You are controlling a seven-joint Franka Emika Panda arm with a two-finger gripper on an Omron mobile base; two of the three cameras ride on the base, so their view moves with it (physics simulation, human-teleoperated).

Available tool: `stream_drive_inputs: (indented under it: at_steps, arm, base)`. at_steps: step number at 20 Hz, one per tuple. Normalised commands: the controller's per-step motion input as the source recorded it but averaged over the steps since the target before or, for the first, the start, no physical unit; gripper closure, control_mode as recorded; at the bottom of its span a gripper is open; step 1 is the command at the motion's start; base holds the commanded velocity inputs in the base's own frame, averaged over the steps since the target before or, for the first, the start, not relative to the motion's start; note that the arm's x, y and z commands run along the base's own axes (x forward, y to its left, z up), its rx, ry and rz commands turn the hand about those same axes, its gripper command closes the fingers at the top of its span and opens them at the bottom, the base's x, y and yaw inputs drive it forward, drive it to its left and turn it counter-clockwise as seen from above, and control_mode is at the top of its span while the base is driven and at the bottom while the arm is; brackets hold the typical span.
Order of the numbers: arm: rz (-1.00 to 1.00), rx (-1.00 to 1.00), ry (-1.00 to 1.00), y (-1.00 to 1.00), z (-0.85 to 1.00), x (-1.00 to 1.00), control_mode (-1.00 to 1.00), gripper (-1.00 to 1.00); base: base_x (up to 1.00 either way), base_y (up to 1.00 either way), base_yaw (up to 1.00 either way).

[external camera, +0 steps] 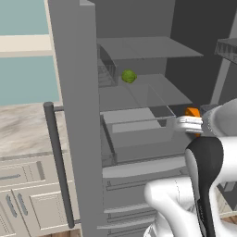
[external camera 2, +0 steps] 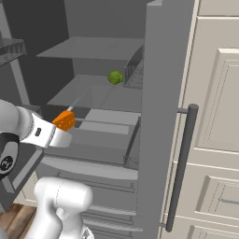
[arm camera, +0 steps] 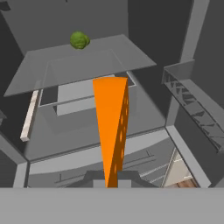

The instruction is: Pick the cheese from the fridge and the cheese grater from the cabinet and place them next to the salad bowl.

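Orange and wedge-shaped, the cheese (external camera 2: 64,121) is clamped in the gripper (external camera 2: 60,127), held in the air just in front of the open fridge (external camera 2: 158,116) at drawer height, its narrow end between the fingers. Judged step: cheese picked, carry-out in hand. Next move calls for drawing the wedge clear of the fridge door without knocking it. A green ball (external camera: 128,76) sits on a shelf above.

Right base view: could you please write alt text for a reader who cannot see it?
The robot's jaws are shut on the orange cheese in front of the open grey fridge. A green ball sits on a shelf behind.
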Motion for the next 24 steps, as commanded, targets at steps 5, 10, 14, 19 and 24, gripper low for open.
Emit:
stream_drive_inputs:
  at_steps: [5, 10, 14, 19, 24]
  arm:
    - [0.00, 0.00, 0.00, 0.00, 0.00, -0.03, -1.00, 1.00]
    - [0.00, 0.00, 0.00, 0.00, 0.00, -0.05, 1.00, 1.00]
    - [0.00, 0.00, 0.00, 0.00, 0.00, 0.00, 1.00, 1.00]
    - [0.00, 0.00, 0.00, 0.00, 0.00, 0.00, 1.00, 1.00]
    - [0.00, 0.00, 0.00, 0.00, 0.00, 0.00, 1.00, 1.00]
  base:
    - [0.00, 0.00, 0.00]
    - [-0.33, 0.01, 0.00]
    - [-0.48, 0.10, 0.00]
    - [-0.45, 0.09, 0.00]
    - [-0.44, 0.02, 0.03]
